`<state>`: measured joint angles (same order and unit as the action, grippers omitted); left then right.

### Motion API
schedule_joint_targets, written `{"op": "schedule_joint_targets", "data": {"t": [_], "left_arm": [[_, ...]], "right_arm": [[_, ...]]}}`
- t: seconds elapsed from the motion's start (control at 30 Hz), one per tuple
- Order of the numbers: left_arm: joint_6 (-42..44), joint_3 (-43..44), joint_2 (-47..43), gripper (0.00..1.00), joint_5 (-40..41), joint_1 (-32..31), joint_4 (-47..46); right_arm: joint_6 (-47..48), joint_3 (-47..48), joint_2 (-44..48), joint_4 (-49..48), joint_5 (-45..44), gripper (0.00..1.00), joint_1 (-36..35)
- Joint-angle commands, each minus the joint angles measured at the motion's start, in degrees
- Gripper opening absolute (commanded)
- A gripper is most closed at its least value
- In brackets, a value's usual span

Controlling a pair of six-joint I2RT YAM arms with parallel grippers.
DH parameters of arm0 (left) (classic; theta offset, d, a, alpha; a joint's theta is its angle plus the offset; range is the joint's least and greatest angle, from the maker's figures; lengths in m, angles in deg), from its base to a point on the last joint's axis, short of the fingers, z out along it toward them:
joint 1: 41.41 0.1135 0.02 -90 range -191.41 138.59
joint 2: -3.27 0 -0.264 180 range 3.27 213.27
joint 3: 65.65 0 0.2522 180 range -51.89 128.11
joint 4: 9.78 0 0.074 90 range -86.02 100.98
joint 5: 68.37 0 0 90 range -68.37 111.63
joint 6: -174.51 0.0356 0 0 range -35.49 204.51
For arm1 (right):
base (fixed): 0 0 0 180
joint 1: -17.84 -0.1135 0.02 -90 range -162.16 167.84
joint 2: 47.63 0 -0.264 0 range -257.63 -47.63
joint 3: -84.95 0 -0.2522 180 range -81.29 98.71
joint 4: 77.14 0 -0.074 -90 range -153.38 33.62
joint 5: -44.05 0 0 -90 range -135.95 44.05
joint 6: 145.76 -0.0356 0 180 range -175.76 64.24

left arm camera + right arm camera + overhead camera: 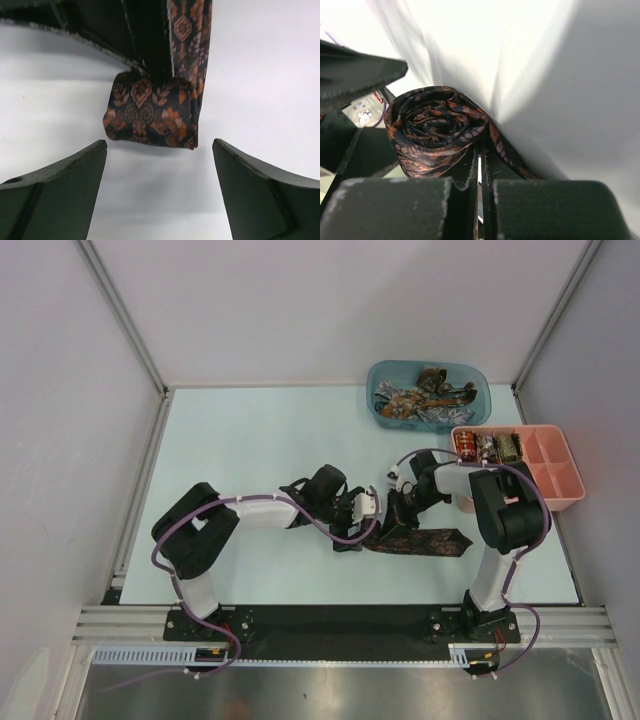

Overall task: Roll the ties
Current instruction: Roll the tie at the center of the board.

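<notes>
Currently the right jaws are pinched shut on the edge of the tie [150, 112], which sits part-rolled at mid-counter [250, 440]. The left jaws stand wide, straddling the roll without contact. I judge the risk is the coils springing loose, since one thin pinch alone holds them.

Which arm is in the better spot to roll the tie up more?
Right, I think. The right tool is shut on the rolled end of the tie, so it could turn the roll further. The left tool is open, facing the roll and holding nothing.
</notes>
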<state>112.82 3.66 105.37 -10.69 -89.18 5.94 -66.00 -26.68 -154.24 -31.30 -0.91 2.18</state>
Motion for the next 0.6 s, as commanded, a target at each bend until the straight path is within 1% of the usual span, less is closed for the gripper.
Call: {"op": "schedule_joint_targets", "data": {"t": [0.0,0.17,0.23,0.27,0.3,0.33,0.37,0.43,0.47,0.57], "left_arm": [[-0.9,1.1,1.4,0.92,-5.4,-0.1,-5.9],[-0.7,3.9,5.6,0.89,-4.9,-0.3,-7.1],[-0.3,4.6,6.8,0.84,-5.1,-0.6,-6.8],[0.2,5.2,7.1,0.80,-5.3,-0.7,-5.2],[0.8,5.4,7.1,0.72,-5.2,-0.8,-4.3],[2.0,5.3,6.8,0.66,-4.7,-0.8,-3.5],[2.5,4.7,6.2,0.56,-4.2,-0.8,-2.4],[4.6,2.6,3.7,0.49,-2.0,-0.7,0.2],[5.2,1.9,2.8,0.42,-1.0,-0.7,0.9],[6.4,-0.3,-0.1,0.34,2.3,-0.4,4.5]], "right_arm": [[2.8,0.4,-2.4,0.8,-7.2,0.00,-1.4],[2.9,1.7,-4.0,0.4,-6.5,0.00,-3.4],[2.8,2.4,-4.5,-0.2,-5.8,0.00,-4.0],[2.8,2.9,-5.0,-0.3,-5.4,0.00,-4.3],[2.7,3.7,-5.4,-0.8,-4.8,0.00,-4.9],[2.6,4.2,-5.6,-1.0,-4.5,0.00,-5.2],[2.3,4.5,-5.9,-1.5,-4.3,0.00,-6.0],[1.9,5.5,-5.9,-3.7,-3.7,0.00,-6.6],[1.5,6.0,-6.5,-4.3,-3.6,0.00,-6.9],[0.9,9.5,-8.2,-4.9,-2.4,0.00,-8.9]]}}
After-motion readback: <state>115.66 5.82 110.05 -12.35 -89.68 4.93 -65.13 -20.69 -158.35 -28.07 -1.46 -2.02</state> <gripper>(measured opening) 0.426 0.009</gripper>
